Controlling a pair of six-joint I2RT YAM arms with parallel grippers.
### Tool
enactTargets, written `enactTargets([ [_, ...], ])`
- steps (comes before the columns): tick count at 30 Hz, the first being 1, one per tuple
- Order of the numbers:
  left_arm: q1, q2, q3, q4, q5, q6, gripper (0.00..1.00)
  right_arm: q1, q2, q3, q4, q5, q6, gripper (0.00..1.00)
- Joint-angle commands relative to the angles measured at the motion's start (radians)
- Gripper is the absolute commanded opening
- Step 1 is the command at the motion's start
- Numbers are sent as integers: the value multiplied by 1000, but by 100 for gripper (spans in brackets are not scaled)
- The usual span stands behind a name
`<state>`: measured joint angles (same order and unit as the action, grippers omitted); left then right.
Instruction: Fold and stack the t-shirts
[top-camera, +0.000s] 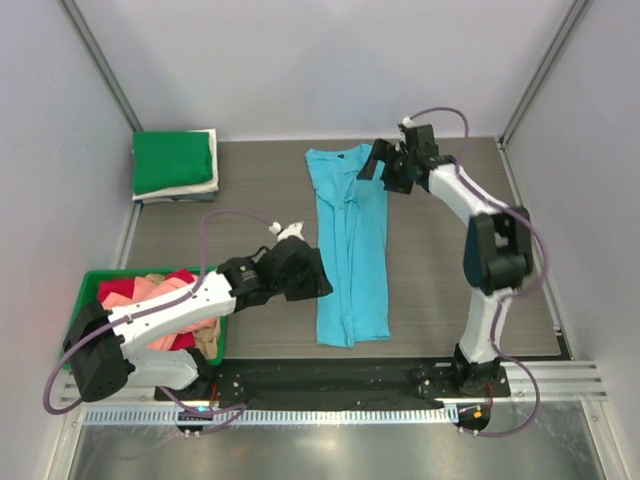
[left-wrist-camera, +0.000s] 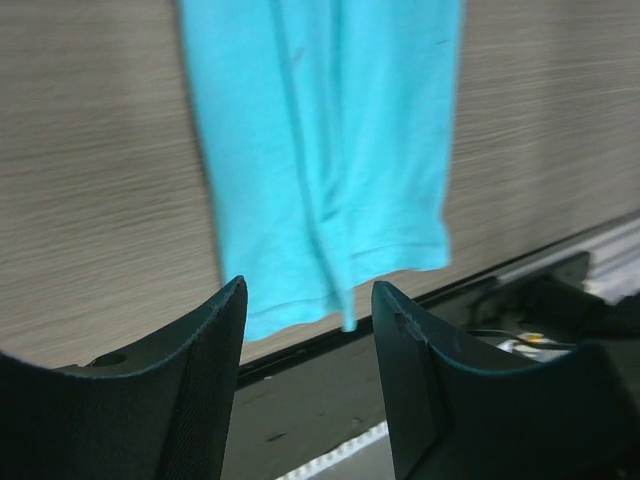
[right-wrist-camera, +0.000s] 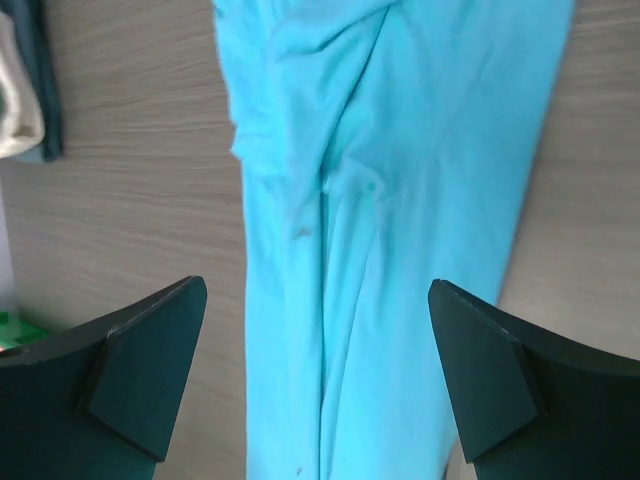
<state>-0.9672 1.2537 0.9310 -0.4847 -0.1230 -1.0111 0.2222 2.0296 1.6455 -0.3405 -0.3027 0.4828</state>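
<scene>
**Blue shirt down the middle, both claws clear of it**

In the centre of the top view, a sky-blue t-shirt (top-camera: 350, 250), folded lengthwise into a long narrow strip. Collar end toward the upper edge, hem toward the lower. Flat on the table (top-camera: 440, 270), creased near the collar, with a ridge down its length where the layers overlap.

Just left of the strip's lower half, the left claw (top-camera: 312, 275), fingers (left-wrist-camera: 200, 380) apart with nothing between them, only hem and table showing through the gap. At the strip's upper right corner, the right claw (top-camera: 375, 160), spread wide, nothing pinched, cloth in view below between its fingers (right-wrist-camera: 150, 360).

Upper left of the frame: a folded pile by the back wall, green shirt (top-camera: 172, 160) on top, cream shirt (top-camera: 213, 165) under it, well apart from the blue strip. Lower left: a green bin (top-camera: 84, 295) holding loose pink, red and tan shirts (top-camera: 140, 288), partly hidden by the left arm crossing over it.

Grey-brown tabletop with wood grain running side to side. Pale walls (top-camera: 300, 60) on three sides. Along the lower edge, a black mat (top-camera: 330, 375) and a metal rail (top-camera: 300, 415) carrying both arm bases.
</scene>
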Motion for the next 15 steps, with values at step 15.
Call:
enactTargets([
  [15, -10, -54, -310, 211, 46, -107, 53, 310, -1037, -1190, -71, 181, 295, 85],
])
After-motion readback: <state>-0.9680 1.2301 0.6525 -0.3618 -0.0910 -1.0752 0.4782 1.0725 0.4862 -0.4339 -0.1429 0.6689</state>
